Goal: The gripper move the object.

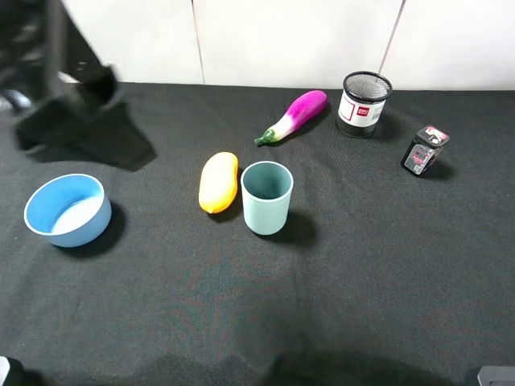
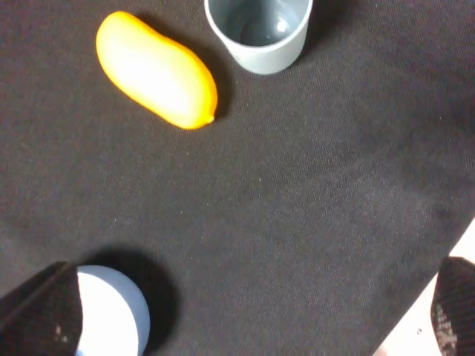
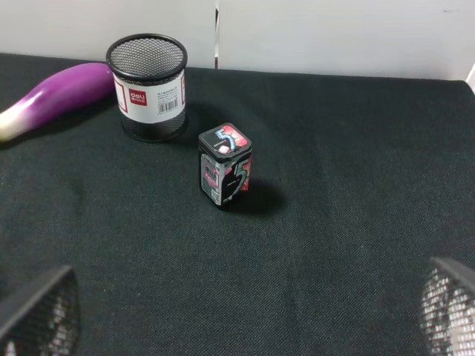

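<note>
The object, a pale teal-green cup (image 1: 266,197), stands upright near the middle of the black cloth, with nothing touching it. It also shows in the left wrist view as the cup (image 2: 260,30), seen from above and empty. My left gripper (image 1: 80,121) hangs blurred at the far left, well away from the cup and above the blue bowl's side of the table. In its wrist view the left gripper (image 2: 249,311) is open with nothing held between the fingers. My right gripper (image 3: 241,311) is open too, with nothing held.
An orange mango-shaped fruit (image 1: 219,182) lies just left of the cup. A blue bowl (image 1: 68,209) sits at the left. At the back lie a purple eggplant (image 1: 294,117), a black mesh pot (image 1: 364,104) and a small printed box (image 1: 424,150).
</note>
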`<action>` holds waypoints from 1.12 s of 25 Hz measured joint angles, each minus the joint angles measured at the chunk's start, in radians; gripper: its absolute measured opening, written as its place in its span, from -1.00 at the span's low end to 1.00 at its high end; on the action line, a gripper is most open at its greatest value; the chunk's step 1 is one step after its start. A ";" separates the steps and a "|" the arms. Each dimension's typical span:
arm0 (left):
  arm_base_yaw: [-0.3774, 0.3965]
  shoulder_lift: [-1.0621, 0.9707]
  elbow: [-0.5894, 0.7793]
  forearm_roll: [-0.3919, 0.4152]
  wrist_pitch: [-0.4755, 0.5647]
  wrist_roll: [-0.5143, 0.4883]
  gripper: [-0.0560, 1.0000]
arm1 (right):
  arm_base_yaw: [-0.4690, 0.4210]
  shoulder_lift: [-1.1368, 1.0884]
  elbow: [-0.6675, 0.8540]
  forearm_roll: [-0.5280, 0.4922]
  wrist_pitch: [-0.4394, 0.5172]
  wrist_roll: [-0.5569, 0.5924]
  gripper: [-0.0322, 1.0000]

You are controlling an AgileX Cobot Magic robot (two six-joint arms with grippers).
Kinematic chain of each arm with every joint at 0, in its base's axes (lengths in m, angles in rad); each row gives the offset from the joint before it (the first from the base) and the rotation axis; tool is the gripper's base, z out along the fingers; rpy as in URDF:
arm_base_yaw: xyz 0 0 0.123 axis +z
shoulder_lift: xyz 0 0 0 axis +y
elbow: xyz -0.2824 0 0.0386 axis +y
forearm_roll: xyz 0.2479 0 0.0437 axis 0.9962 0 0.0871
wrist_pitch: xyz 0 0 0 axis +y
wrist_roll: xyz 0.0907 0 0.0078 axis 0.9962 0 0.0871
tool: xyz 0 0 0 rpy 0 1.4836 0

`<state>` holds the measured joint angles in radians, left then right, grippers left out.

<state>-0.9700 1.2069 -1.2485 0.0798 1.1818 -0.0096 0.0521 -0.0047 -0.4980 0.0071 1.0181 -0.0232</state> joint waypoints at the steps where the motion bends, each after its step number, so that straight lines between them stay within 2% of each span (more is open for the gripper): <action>1: 0.000 -0.023 0.013 0.000 0.000 0.000 0.98 | 0.000 0.000 0.000 0.000 0.000 0.000 0.41; 14: 0.000 -0.303 0.159 0.008 0.002 0.010 0.98 | 0.000 0.000 0.000 0.000 0.000 0.000 0.41; 24: 0.002 -0.462 0.193 0.067 0.001 0.010 0.98 | 0.000 0.000 0.000 0.000 0.000 0.000 0.41; 28: 0.058 -0.516 0.202 0.076 0.001 0.010 0.98 | 0.000 0.000 0.000 0.000 0.000 0.000 0.41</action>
<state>-0.9116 0.6911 -1.0465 0.1558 1.1824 0.0000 0.0521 -0.0047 -0.4980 0.0071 1.0181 -0.0232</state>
